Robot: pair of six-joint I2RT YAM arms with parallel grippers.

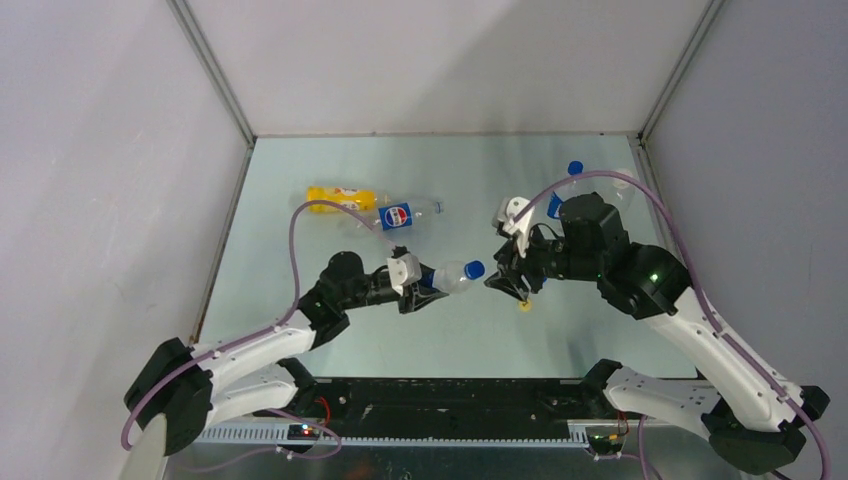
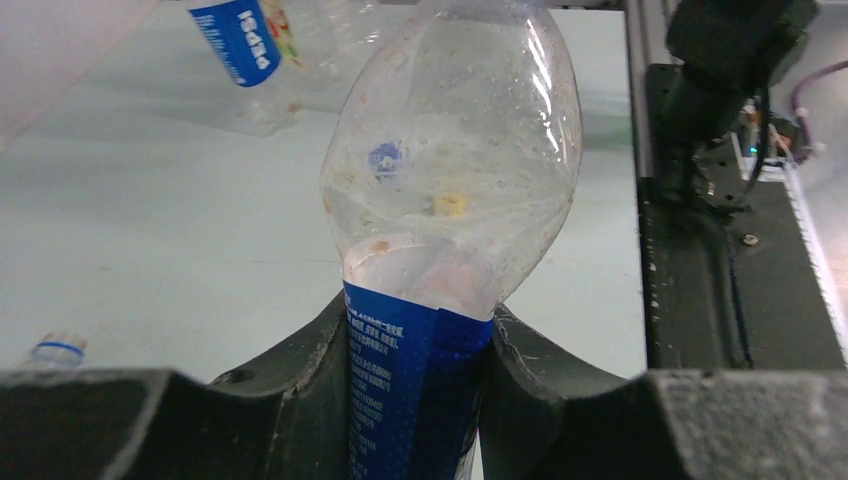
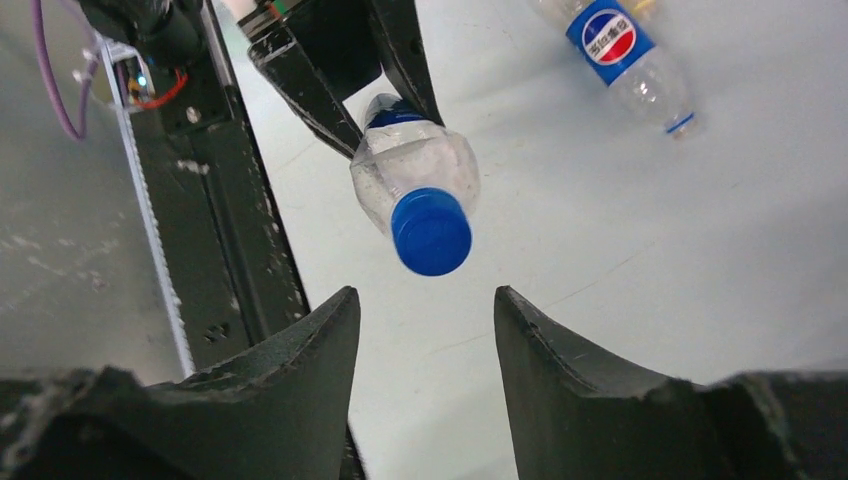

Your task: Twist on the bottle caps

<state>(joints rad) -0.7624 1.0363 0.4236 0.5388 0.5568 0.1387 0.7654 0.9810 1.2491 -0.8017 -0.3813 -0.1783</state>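
Observation:
My left gripper is shut on the blue-labelled part of a clear bottle and holds it above the table, neck pointing right. A blue cap sits on its neck. My right gripper is open and empty, facing that cap, which lies just beyond my fingertips. A yellow cap lies on the table below my right gripper. A yellow-orange bottle and a second labelled bottle lie at the back left. A third bottle with a blue cap is at the back right, mostly hidden by my right arm.
The lying labelled bottle shows an open neck with a blue ring. The black base rail runs along the table's near edge. Grey walls close in the table on three sides.

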